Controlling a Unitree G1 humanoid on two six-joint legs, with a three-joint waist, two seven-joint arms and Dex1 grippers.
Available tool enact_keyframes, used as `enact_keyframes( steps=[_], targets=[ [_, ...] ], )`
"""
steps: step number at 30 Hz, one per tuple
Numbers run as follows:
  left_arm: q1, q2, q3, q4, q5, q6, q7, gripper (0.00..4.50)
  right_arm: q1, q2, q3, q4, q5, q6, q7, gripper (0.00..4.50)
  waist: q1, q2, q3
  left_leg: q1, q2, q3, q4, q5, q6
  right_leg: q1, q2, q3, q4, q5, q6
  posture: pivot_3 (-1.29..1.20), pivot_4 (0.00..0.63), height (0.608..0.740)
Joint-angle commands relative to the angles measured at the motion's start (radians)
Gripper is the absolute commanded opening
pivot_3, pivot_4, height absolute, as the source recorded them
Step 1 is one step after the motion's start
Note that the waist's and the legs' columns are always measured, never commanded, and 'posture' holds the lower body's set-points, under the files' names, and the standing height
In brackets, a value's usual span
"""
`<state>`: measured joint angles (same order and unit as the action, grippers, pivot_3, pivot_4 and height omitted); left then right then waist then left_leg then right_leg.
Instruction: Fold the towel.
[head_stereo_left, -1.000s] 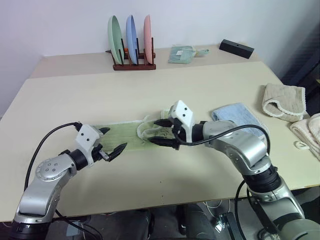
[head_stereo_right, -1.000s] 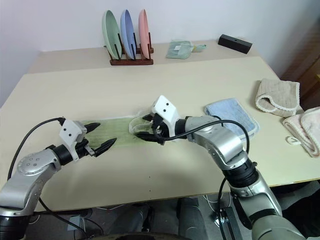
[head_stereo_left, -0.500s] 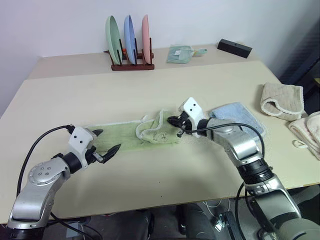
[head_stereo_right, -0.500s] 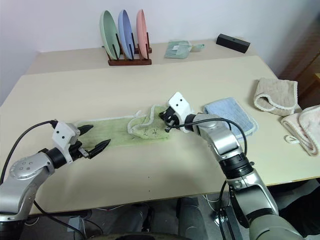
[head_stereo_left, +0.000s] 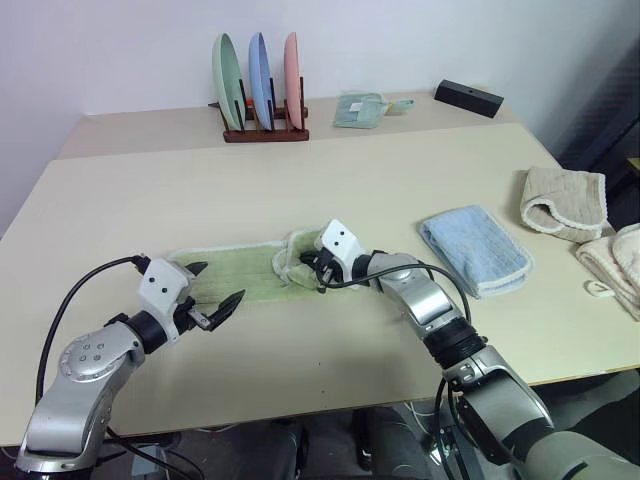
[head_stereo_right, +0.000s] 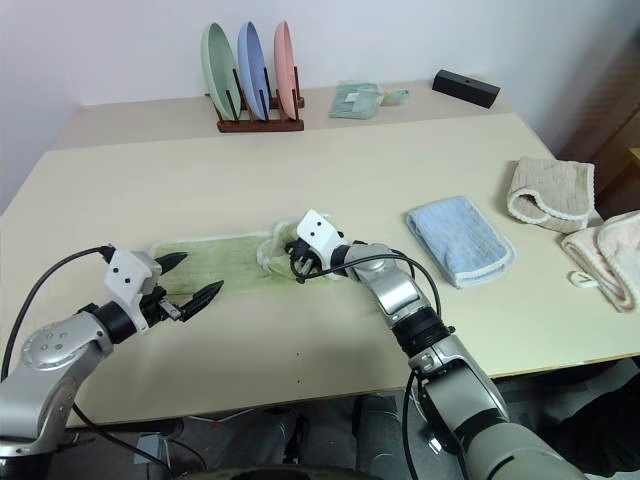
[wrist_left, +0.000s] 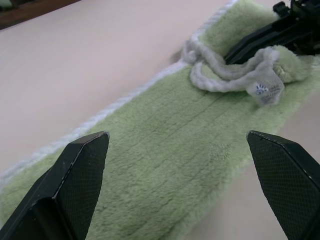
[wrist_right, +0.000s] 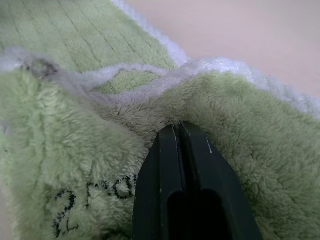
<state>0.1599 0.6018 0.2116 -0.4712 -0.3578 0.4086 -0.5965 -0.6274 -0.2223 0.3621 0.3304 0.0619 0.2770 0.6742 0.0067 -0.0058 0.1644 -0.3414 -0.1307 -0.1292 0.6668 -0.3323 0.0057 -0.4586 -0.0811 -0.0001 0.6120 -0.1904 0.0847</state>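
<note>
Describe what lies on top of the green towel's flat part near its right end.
A bunched fold of the towel itself lies there, with the shut right gripper pressed against it. The flat cloth beneath the bunch is covered, and whether the fingers pinch any fabric cannot be told.

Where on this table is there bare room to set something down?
Bare tabletop lies between the plate rack and the towel, and along the near edge. It is crowded on the right: blue towel, beige towels.
</note>
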Motion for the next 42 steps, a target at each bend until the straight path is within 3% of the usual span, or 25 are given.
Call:
enact_keyframes(
  steps=[1, 3, 6, 12, 16, 19, 25, 29, 32, 39, 42],
  targets=[
    [0.027, -0.005, 0.036, -0.041, -0.010, 0.005, 0.015, 4.50, 0.004, 0.002, -0.074, -0.112, 0.047, -0.007, 0.009, 0.10, 0.000, 0.000, 0.000, 0.000, 0.000, 0.000, 0.000, 0.000, 0.000, 0.000, 0.000, 0.000, 0.000, 0.000, 0.000, 0.00, 0.150, 0.740],
    [0.055, -0.021, 0.069, -0.062, -0.038, 0.020, 0.032, 4.50, 0.001, -0.013, -0.112, -0.213, 0.101, 0.027, 0.046, 0.10, 0.000, 0.000, 0.001, 0.000, 0.000, 0.000, 0.000, 0.000, 0.000, -0.001, 0.000, 0.000, 0.000, 0.000, 0.000, 0.00, 0.150, 0.740],
    [0.091, -0.049, 0.111, -0.089, -0.076, 0.044, 0.056, 4.50, 0.004, -0.047, -0.136, -0.326, 0.160, 0.090, 0.106, 1.37, 0.000, 0.000, 0.000, -0.001, 0.000, 0.000, 0.000, 0.000, 0.000, -0.002, 0.000, 0.000, 0.000, 0.000, 0.000, 0.00, 0.150, 0.740],
    [0.245, -0.196, 0.234, -0.179, -0.268, 0.174, 0.167, 4.50, -0.005, -0.179, -0.113, -0.472, 0.168, 0.083, 0.240, 4.39, -0.001, 0.000, 0.000, -0.001, 0.001, 0.000, 0.000, -0.001, 0.000, -0.001, 0.000, 0.000, -0.001, 0.000, 0.000, 0.00, 0.150, 0.740],
    [0.304, -0.359, 0.317, -0.203, -0.450, 0.256, 0.366, 4.50, -0.027, -0.186, -0.081, -0.439, 0.113, -0.001, 0.256, 4.46, 0.003, -0.001, 0.001, 0.000, 0.001, 0.001, 0.000, -0.001, 0.000, 0.000, 0.000, 0.000, -0.001, 0.000, 0.000, 0.00, 0.150, 0.740],
    [0.258, -0.405, 0.352, -0.169, -0.562, 0.295, 0.479, 4.50, -0.027, -0.171, -0.072, -0.416, 0.099, -0.031, 0.253, 4.46, 0.009, -0.002, 0.001, 0.000, 0.002, 0.000, 0.000, -0.001, 0.000, 0.001, 0.000, 0.000, -0.001, 0.000, 0.000, 0.00, 0.150, 0.740],
    [0.050, -0.445, 0.390, -0.019, -0.747, 0.341, 0.738, 4.50, -0.016, -0.139, -0.058, -0.416, 0.089, -0.060, 0.246, 4.46, 0.008, -0.002, 0.000, 0.001, 0.001, -0.001, 0.001, -0.001, -0.001, 0.003, 0.000, -0.001, -0.001, 0.000, 0.000, 0.00, 0.150, 0.740],
    [-0.033, -0.423, 0.355, 0.049, -0.781, 0.372, 0.806, 4.50, -0.001, -0.132, -0.058, -0.430, 0.075, -0.063, 0.228, 4.46, 0.007, -0.002, 0.000, 0.001, 0.001, -0.001, 0.001, 0.000, -0.002, 0.002, 0.000, -0.001, -0.001, 0.000, 0.000, 0.00, 0.150, 0.740],
    [-0.073, -0.433, 0.364, 0.087, -0.800, 0.350, 0.842, 3.76, 0.019, -0.138, -0.061, -0.455, 0.070, -0.057, 0.212, 4.50, 0.009, -0.002, 0.000, 0.001, 0.001, -0.001, 0.001, 0.000, -0.002, 0.003, 0.000, -0.001, 0.000, 0.000, 0.000, 0.00, 0.150, 0.740],
    [-0.104, -0.398, 0.350, 0.097, -0.800, 0.328, 0.819, 0.15, 0.085, -0.176, -0.068, -0.529, 0.072, -0.004, 0.199, 4.50, 0.007, -0.002, 0.000, 0.001, 0.001, -0.001, 0.001, 0.000, -0.002, 0.003, 0.000, -0.001, -0.001, 0.000, 0.000, 0.00, 0.150, 0.740],
    [-0.123, -0.367, 0.376, 0.083, -0.784, 0.288, 0.801, 0.03, 0.117, -0.204, -0.083, -0.566, 0.095, 0.032, 0.210, 4.50, 0.007, -0.002, 0.000, 0.001, 0.001, -0.001, 0.001, 0.000, -0.002, 0.002, 0.001, -0.001, -0.001, 0.000, 0.000, 0.00, 0.150, 0.740]
  ],
)
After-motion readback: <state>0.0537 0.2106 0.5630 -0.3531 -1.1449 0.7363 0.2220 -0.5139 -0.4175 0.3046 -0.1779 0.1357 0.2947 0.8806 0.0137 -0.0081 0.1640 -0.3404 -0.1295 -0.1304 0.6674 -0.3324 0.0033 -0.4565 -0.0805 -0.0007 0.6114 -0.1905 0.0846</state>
